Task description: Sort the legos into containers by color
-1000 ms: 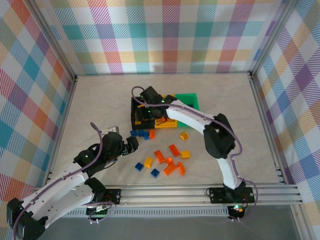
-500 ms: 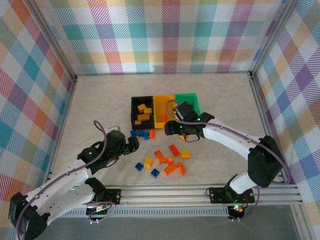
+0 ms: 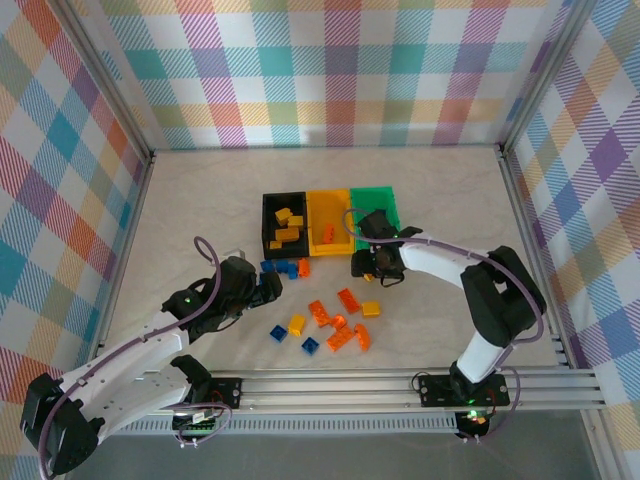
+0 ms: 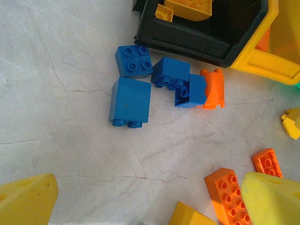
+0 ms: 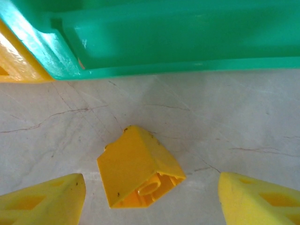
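Right gripper (image 5: 151, 196) spread wide, holding nothing. Yellow brick (image 5: 138, 166) tipped on its side on the table (image 5: 225, 117) between the fingers, clear of both, near the green bin (image 5: 187, 65). Left gripper (image 4: 150, 201) wide too; blue bricks (image 4: 130, 101) ahead, beside the black bin (image 4: 187, 40).

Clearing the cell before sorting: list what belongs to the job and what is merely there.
Job: blue studded plastic bricks; orange studded plastic bricks; yellow studded plastic bricks; black rectangular plastic bin; yellow-orange rectangular plastic bin; green rectangular plastic bin.
Not job: plaid fabric walls; aluminium rail frame.
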{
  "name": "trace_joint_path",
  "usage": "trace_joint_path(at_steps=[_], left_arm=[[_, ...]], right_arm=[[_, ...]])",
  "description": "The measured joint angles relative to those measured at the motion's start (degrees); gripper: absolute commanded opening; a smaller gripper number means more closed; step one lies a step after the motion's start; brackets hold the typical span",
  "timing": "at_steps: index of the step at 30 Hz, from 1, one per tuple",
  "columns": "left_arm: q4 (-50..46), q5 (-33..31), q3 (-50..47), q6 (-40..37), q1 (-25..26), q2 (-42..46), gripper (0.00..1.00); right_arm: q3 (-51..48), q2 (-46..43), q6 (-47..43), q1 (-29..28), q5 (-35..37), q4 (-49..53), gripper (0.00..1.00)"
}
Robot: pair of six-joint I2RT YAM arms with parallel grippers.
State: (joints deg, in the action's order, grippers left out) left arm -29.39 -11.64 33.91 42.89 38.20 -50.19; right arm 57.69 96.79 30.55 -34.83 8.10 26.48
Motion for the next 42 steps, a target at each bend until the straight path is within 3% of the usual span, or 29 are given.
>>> trace_joint_path(at_steps=[5, 15, 27, 33, 42], left_arm=[[0.4, 0.2, 0.0, 0.0, -0.5, -0.6, 1.0], [1.1, 0.5, 0.0, 0.2, -0.9, -1.0, 1.0], [1.0, 0.6, 0.0, 0.2, -1.4, -0.9, 1.0], [0.8, 0.6, 0.0, 0.2, -1.6, 0.5, 1.0], [-2.3, 0.4, -0.2, 0.2, -1.7, 4.6, 1.0]], right_arm=[[0.1, 3.1, -1.1, 0.0, 0.1, -1.3, 0.67], [0.3, 2.9, -2.8, 0.4, 0.7, -0.6, 0.42], [0.6, -5.4, -4.7, -3.0, -2.2, 1.0, 0.37], [15.9, -2.2, -6.7, -9.5, -5.2, 3.5, 0.38], [45.5, 21.0, -7.3, -11.5, -8.5, 5.8, 0.42]])
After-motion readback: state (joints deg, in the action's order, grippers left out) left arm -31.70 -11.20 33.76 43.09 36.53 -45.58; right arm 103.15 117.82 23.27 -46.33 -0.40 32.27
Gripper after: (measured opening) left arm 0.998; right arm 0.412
